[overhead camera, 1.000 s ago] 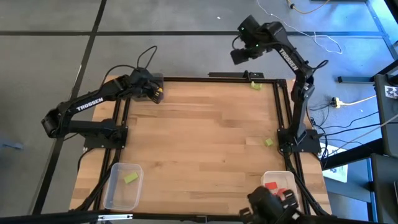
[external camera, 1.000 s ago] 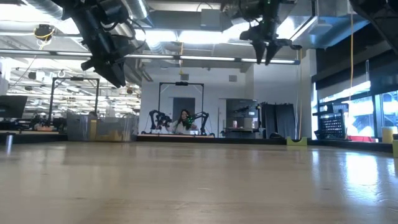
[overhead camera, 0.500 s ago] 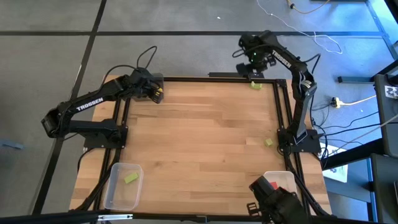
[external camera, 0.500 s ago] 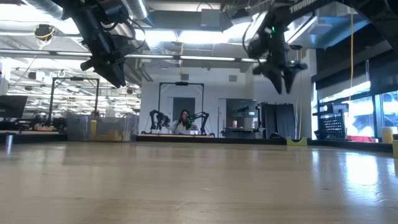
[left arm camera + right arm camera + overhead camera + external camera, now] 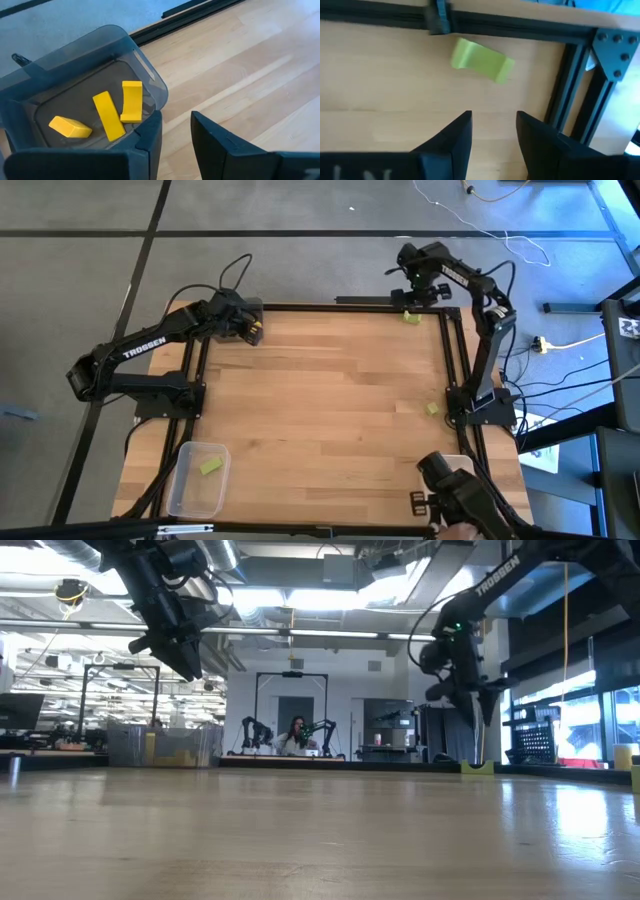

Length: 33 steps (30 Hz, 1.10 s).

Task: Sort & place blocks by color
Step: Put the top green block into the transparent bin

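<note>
A light green block (image 5: 482, 61) lies flat on the table's far right corner (image 5: 411, 317). My right gripper (image 5: 492, 130) hangs just above it, open, pointing down, with nothing between its fingers (image 5: 480, 705). A second green block (image 5: 432, 408) lies by the right edge. A third (image 5: 209, 466) lies in the clear bin (image 5: 180, 500) at the near left. Three yellow blocks (image 5: 107, 115) lie in a dark bin (image 5: 30, 85) at the far left corner. My left gripper (image 5: 175, 132) hovers beside that bin, slanting down, open and empty.
Black frame rails (image 5: 570, 100) run along the far and right table edges close to the green block. A dark object (image 5: 462, 498) covers the near right corner. The middle of the wooden table (image 5: 320, 400) is bare.
My right gripper has come down from high beyond the far edge toward the green block at the far right corner, tipping until it points down, its fingers still apart. The dark object at the near right has moved over the bin with red pieces.
</note>
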Available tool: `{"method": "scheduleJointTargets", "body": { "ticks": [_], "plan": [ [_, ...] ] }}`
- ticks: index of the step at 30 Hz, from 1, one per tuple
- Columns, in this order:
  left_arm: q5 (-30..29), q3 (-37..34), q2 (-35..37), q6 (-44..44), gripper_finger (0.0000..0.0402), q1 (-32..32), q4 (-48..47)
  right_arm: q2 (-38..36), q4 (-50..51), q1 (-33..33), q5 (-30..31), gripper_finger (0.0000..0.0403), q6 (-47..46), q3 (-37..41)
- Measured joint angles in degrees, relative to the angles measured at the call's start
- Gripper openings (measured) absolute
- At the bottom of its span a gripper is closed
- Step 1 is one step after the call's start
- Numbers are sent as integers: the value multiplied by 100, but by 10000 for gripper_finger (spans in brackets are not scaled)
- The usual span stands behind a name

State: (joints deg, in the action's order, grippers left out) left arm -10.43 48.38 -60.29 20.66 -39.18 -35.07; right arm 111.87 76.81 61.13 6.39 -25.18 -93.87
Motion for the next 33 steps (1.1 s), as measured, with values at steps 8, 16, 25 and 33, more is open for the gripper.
{"method": "scheduleJointTargets", "body": {
  "ticks": [8, 16, 25, 33],
  "plan": [
    [1, 0, 0, 31, 94, 0, 0, 0, -119, 240, 0, 154, -135, 370],
    [0, 0, -2, 31, 94, -4, 2, 0, -709, 303, 2, 154, -144, 819],
    [0, 0, -2, 31, 94, -7, 4, 0, -1199, 307, 4, 154, -159, 1118],
    [0, 0, -2, 36, 94, -7, 4, 0, -1408, 434, -18, 154, -172, 1423]
  ]
}}
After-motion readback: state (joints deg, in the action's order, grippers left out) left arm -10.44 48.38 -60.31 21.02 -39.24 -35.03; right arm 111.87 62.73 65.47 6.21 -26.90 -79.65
